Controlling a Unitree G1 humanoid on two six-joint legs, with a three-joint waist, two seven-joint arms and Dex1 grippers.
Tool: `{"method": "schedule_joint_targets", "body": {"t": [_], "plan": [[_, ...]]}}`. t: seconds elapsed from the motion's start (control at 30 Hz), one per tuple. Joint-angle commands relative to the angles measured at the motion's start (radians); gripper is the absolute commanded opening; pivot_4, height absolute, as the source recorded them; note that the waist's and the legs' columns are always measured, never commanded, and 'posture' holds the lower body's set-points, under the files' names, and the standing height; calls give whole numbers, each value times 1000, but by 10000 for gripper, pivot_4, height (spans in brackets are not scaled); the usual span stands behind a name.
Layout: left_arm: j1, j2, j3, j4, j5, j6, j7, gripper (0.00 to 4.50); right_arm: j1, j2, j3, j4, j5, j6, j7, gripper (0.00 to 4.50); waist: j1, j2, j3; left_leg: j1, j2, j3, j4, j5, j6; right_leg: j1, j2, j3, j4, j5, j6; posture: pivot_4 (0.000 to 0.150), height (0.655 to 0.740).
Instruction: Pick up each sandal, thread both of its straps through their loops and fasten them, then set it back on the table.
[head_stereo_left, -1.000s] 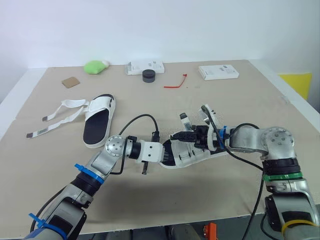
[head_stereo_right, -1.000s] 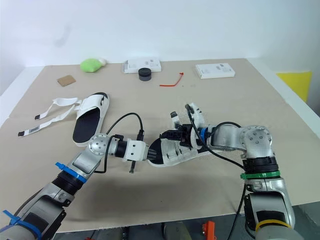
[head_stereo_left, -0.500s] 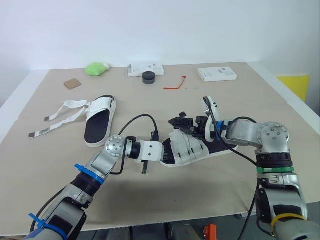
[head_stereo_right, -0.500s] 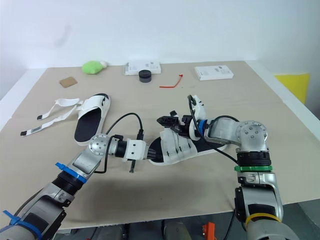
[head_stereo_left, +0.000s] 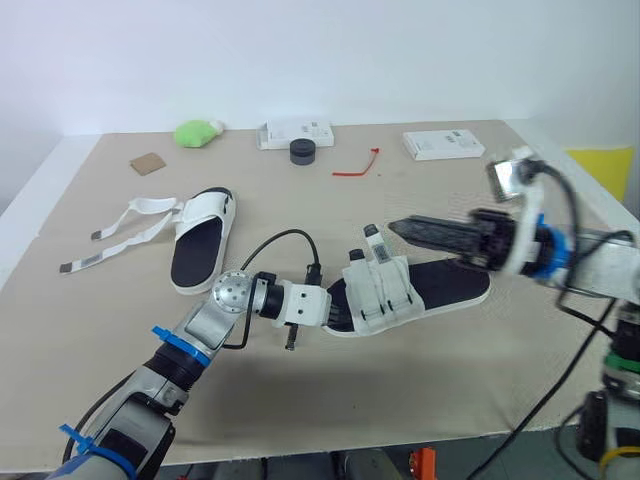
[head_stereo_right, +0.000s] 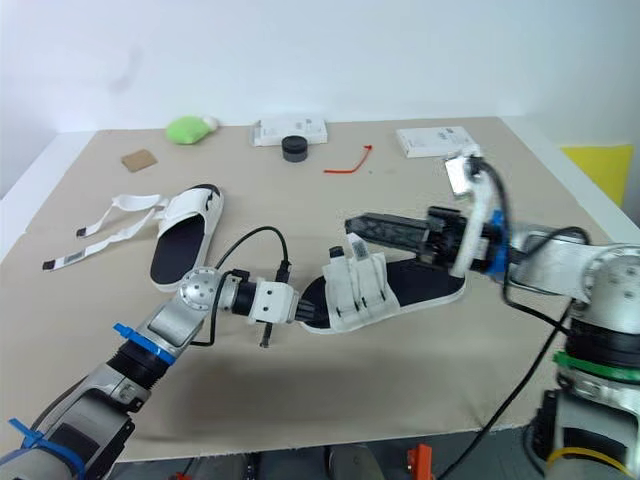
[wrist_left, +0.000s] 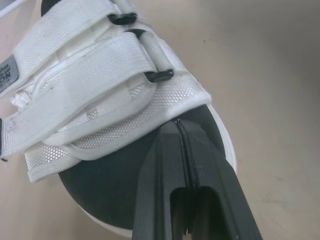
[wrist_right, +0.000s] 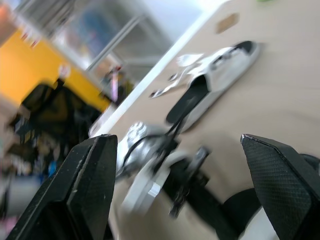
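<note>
1. Counter (head_stereo_left: 520, 190): beige top, carrying every item below.

2. Sandal, near (head_stereo_left: 445, 282): white with a black footbed, lying flat on the counter at its middle, toe toward the robot's left. Both straps (wrist_left: 95, 75) run through their black loops (wrist_left: 159, 75) and lie folded flat across the mesh upper.

3. Sandal, far (head_stereo_left: 196, 250): same make, lying flat well apart to the left. Its two straps (head_stereo_left: 128, 226) are undone and trail loose on the counter on its left side.

4. Right hand (head_stereo_left: 405, 229): held in the air above the heel half of the near sandal, not touching it. The right wrist view shows its two fingers spread wide with nothing between them.

5. Left hand (head_stereo_left: 325, 306): low at the toe end of the near sandal. Its fingers (wrist_left: 165, 170) are pressed together over the footbed, tips against the edge of the mesh upper. They do not pinch that edge.

6. White boxes: one (head_stereo_left: 297, 132) at the back centre, one (head_stereo_left: 441, 144) at the back right.

7. Green lump (head_stereo_left: 195, 132): back left.

8. Brown card piece (head_stereo_left: 148, 163): near the green lump, toward the robot.

9. Black round item (head_stereo_left: 303, 151): just in front of the centre box.

10. Red tie (head_stereo_left: 357, 165): lying between the two boxes.
</note>
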Motion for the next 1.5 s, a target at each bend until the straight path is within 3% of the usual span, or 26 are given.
{"method": "schedule_joint_targets", "body": {"t": [0.03, 0.2, 0.37, 0.5, 0.73, 1.0, 1.3, 1.5], "plan": [[-13, -26, 22, 8, -53, -12, -13, 0, 131, -135, 52, -88, -262, -160, 282, 42576, -1, 0, 1, -1, 0, 0, 0, 0, 0, -1, 0, 0, 0, 0, 0, 1500, 7400], [-34, -50, 80, -24, -159, 14, -48, 0, 254, -248, 133, -68, -544, -396, 504, 42576, -6, 3, 5, 0, -1, 3, 1, 0, 0, -2, 0, 2, 0, 1, 2, 1500, 7400], [-46, -17, 162, -103, -280, 107, -80, 0, 262, -258, 183, 23, -706, -532, 617, 42576, -5, 4, 11, 0, 1, 2, 1, 0, 0, -3, 2, 2, 0, 1, 1, 1500, 7400], [-20, 66, 214, -189, -334, 205, -104, 0, 239, -232, 228, 59, -773, -581, 671, 42576, -6, 6, 14, 0, 1, 2, 0, 0, -1, -3, 2, 2, 0, 1, 1, 1500, 7400], [135, 262, 361, -456, -539, 523, -84, 0, 187, -149, 322, 94, -868, -628, 709, 42576, -6, 7, 18, 0, 1, 1, 0, 0, -1, -3, 2, 1, 1, 0, 0, 1500, 7400], [359, 378, 501, -699, -692, 727, 15, 0, 137, -65, 379, 121, -919, -630, 735, 42576, -5, 3, 23, 0, 2, 1, 1, 0, -3, -2, 2, 1, 1, 0, 0, 1500, 7400], [454, 361, 593, -814, -745, 773, 172, 0, 140, 7, 291, 145, -866, -589, 695, 943, -3, 1, 24, 1, 2, 1, 1, 0, -4, -2, 2, 1, 1, 1, -1, 1500, 7400], [502, 349, 606, -856, -743, 782, 255, 0, 85, 73, 168, 181, -891, -569, 473, 416, -3, 0, 25, 1, 2, 1, 2, 0, -5, -2, 2, 1, 2, 2, -1, 1500, 7400]]}}
